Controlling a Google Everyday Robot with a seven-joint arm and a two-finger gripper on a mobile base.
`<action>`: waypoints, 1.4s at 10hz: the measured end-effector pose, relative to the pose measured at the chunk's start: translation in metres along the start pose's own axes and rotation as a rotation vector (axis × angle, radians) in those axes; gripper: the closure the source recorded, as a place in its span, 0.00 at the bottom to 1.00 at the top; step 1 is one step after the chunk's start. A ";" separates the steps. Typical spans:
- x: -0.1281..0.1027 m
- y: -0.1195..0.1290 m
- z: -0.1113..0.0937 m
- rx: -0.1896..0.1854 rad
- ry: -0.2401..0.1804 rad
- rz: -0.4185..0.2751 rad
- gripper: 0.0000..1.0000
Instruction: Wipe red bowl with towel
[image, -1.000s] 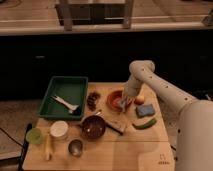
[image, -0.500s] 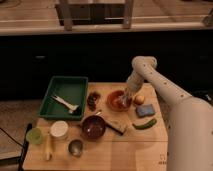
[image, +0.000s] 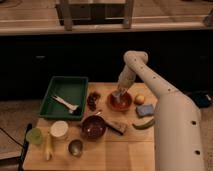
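The red bowl (image: 120, 102) stands on the wooden table (image: 115, 155), right of the middle. My gripper (image: 118, 94) comes down from the white arm (image: 150, 80) and sits inside the bowl, over its left half. A small pale grey bundle shows at the gripper's tip against the bowl's inside; it may be the towel, but I cannot tell for sure. A brownish flat piece (image: 116, 126) lies in front of the bowl, next to a dark bowl.
A green tray (image: 56, 89) with a white utensil (image: 65, 103) is at the left. A dark bowl (image: 93, 126), white cup (image: 59, 130), green cup (image: 34, 136) and metal cup (image: 76, 147) stand in front. A blue sponge (image: 145, 110), an orange fruit (image: 140, 99) and a green vegetable (image: 145, 124) lie right of the red bowl.
My gripper has moved left, from the red bowl's right rim to inside the bowl. The bowl and the other things have stayed in place.
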 end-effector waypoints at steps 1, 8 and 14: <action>-0.005 -0.003 -0.001 -0.006 -0.012 -0.016 0.97; -0.005 -0.002 -0.001 -0.006 -0.013 -0.015 0.97; -0.005 -0.002 -0.001 -0.006 -0.013 -0.015 0.97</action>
